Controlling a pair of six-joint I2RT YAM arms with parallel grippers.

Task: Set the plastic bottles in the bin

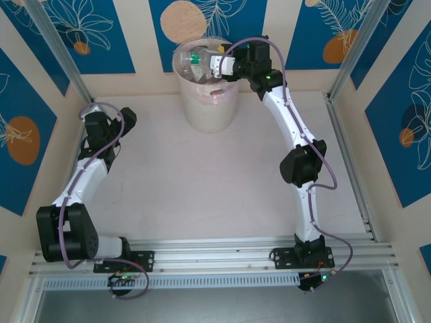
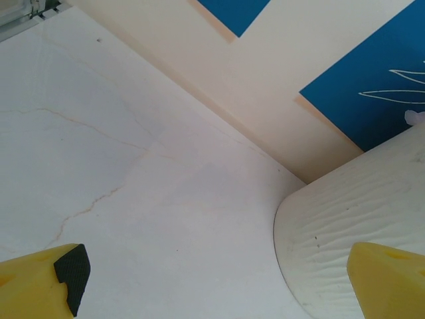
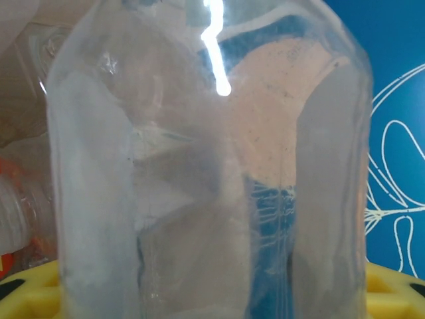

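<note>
Blue-and-cream panels (image 1: 67,33) wall in a pale desk (image 1: 202,182), and the bin (image 1: 205,111) stands at its far edge, against the back panel. The right gripper (image 1: 217,66) hangs over the bin's mouth. Its wrist camera looks straight into a clear bottle (image 3: 212,166), which sits between the yellow fingers (image 3: 26,292). The gripper is around the bottle, though how firmly it squeezes, if at all, cannot be told. Other bottles (image 1: 195,60) lie in the bin. The left gripper (image 2: 216,279) moves well above the desk, off to the left of the bin, spread wide and holding nothing.

The step in hand looks like the drop. To do it well, the bottle should be fully inside the rim's circle before the fingers part, not over the wall. The fingers should open wide enough for the bottle to fall free rather than catch on a pad. The pile looks high, so a low release would keep the bottle from bouncing out. The arm should then lift straight up, clear of the rim, before swinging away from the bin.
</note>
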